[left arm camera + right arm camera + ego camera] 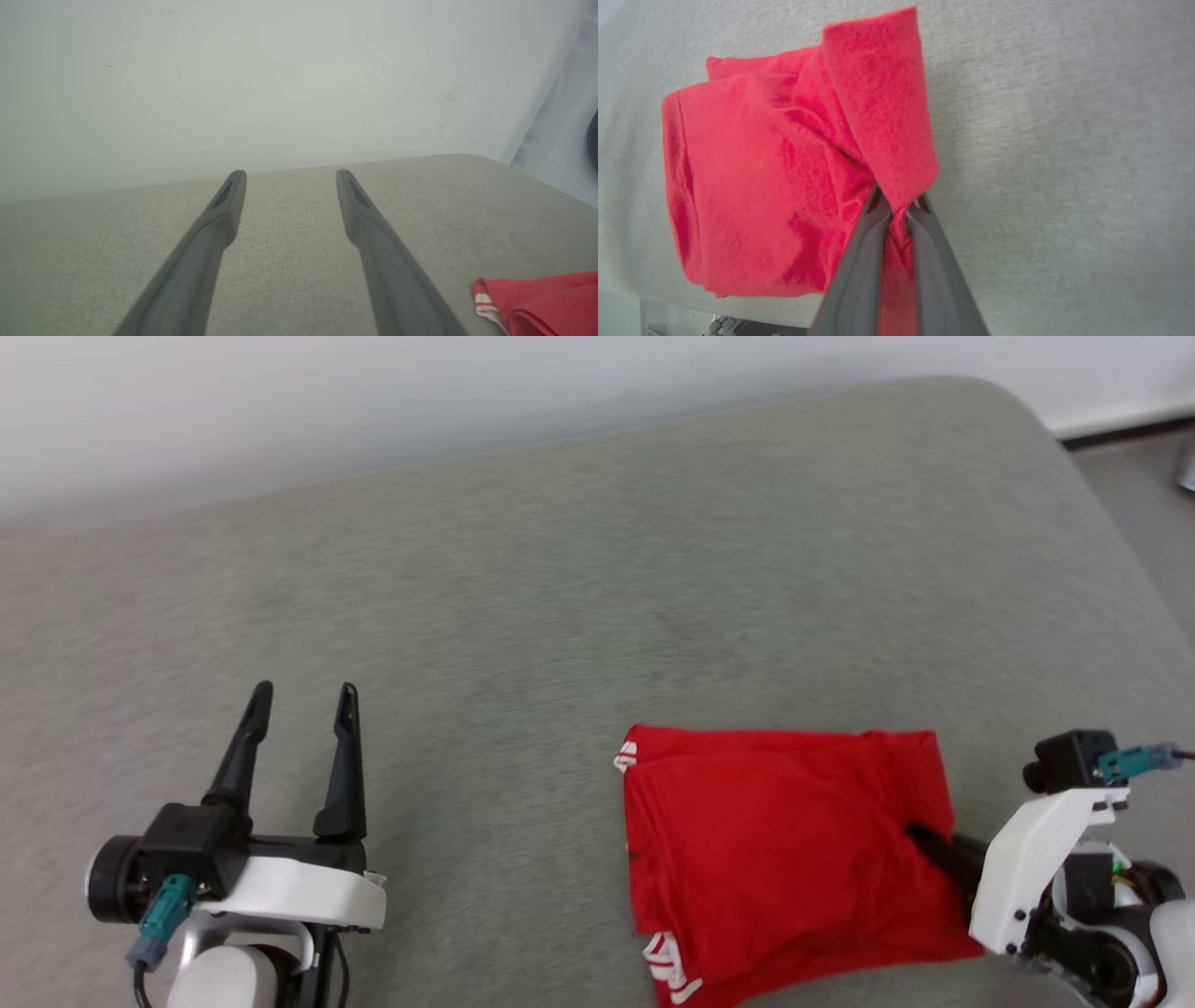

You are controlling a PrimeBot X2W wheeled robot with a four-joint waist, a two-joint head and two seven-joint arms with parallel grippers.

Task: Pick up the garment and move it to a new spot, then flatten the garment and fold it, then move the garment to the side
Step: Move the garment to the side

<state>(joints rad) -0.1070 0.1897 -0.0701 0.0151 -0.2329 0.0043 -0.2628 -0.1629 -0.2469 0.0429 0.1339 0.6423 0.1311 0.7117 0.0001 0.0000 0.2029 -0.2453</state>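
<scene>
**Head view.** The garment point(784, 859), bright red, is seen folded into a rough rectangle on a grey upholstered surface point(560, 569). It lies right of centre, toward the near edge. White striped sleeve ends point(672, 975) are noted at its two left corners. The left pincer point(303, 695) is held over bare surface at the lower left, well apart from the garment. Its fingers are spread and nothing is held between them. The right pincer point(920, 838) is found at the garment's right edge, its dark tips sunk into puckered cloth. How far the fingers stand apart cannot be told from this angle. A pale wall point(280, 401) is seen behind, and a strip of floor point(1139, 495) at the upper right.

**Left wrist view.** The left pincer point(289, 175) is shown with a wide gap between its fingers, over the grey surface point(289, 261) and pointed toward the wall point(233, 84). One corner of the garment point(546, 303) is caught at the lower right, with a striped sleeve end point(483, 305) at its tip. It is not touched by this pincer.

**Right wrist view.** The right pincer point(899, 203) is seen clamped on the garment point(761, 186). The fingers are drawn nearly together, with a pinch of red cloth gathered between them. From the pinch, one flap is pulled up and away along the view. The rest is bunched to the left on the grey surface point(1064, 140).
</scene>
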